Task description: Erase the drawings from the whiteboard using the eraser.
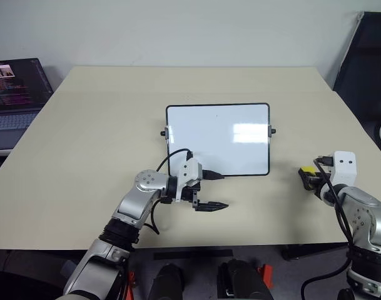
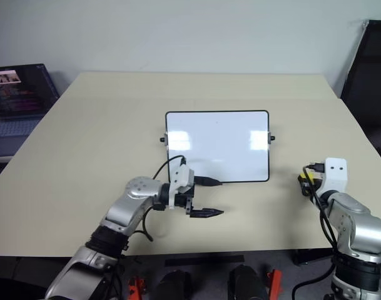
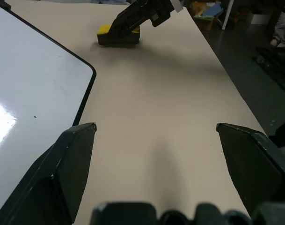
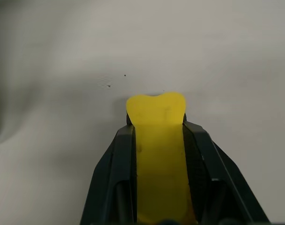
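Note:
The whiteboard [image 1: 217, 139] stands tilted up in the middle of the table, its face plain white with glare patches; the drawings are out of view. My left gripper [image 1: 223, 205] hovers open just in front of the board's near edge, pointing right, with nothing between its fingers [image 3: 72, 154]. The yellow eraser [image 1: 308, 172] is to the right of the board, down on the tabletop. My right gripper [image 4: 156, 124] is shut on it, and the eraser's tip [image 4: 156, 110] sticks out past the fingertips. The left wrist view also catches the eraser [image 3: 104, 30] with the right gripper [image 3: 133, 18] on it.
An open laptop [image 1: 15, 94] stands off the table's left side. A dark chair [image 1: 371, 62] is at the far right. The beige table [image 1: 115, 125] has bare surface on all sides of the board.

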Robot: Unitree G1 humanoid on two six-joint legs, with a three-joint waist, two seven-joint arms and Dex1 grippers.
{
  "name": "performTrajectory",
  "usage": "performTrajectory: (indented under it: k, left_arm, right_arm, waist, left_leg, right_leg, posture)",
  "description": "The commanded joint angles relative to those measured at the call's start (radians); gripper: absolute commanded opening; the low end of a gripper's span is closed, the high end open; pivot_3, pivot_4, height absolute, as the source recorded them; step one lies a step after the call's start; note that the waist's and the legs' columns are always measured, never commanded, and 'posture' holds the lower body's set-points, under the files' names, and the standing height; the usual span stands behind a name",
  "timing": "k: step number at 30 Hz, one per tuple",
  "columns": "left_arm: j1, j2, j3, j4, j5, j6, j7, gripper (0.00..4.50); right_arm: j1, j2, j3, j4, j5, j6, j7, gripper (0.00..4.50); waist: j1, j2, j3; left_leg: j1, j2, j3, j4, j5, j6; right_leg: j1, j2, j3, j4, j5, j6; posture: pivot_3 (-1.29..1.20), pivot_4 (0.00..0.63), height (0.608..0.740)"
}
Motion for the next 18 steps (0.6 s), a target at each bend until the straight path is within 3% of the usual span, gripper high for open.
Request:
performTrajectory:
  k: [1,10,18]
  left_arm:
    - [-0.012,0.004,0.007,-0.017,0.0,-0.012,-0.005,4.5]
    - [-0.011,0.005,0.008,-0.02,0.008,-0.018,0.007,4.5]
    - [0.004,0.006,0.033,-0.038,0.018,-0.022,0.053,4.5]
  right_arm:
    - [-0.003,-0.018,-0.004,-0.007,0.007,-0.021,0.0,1.37]
    - [-0.007,-0.039,0.008,0.02,-0.004,-0.05,-0.009,4.42]
    - [-0.026,-0.018,-0.023,0.012,-0.006,-0.077,-0.062,4.47]
  waist:
    - [0.0,0.0,0.0]
    - [0.0,0.0,0.0]
    - [0.0,0.0,0.0]
  left_leg:
    - [0.0,0.0,0.0,0.0,0.0,0.0]
    - [0.0,0.0,0.0,0.0,0.0,0.0]
    - [0.0,0.0,0.0,0.0,0.0,0.0]
  right_leg:
    - [0.0,0.0,0.0,0.0,0.0,0.0]
    - [0.0,0.0,0.0,0.0,0.0,0.0]
    - [0.0,0.0,0.0,0.0,0.0,0.0]
  posture:
    - [0.0,0.15,0.74]
    - [0.0,0.15,0.74]
    - [0.0,0.15,0.74]
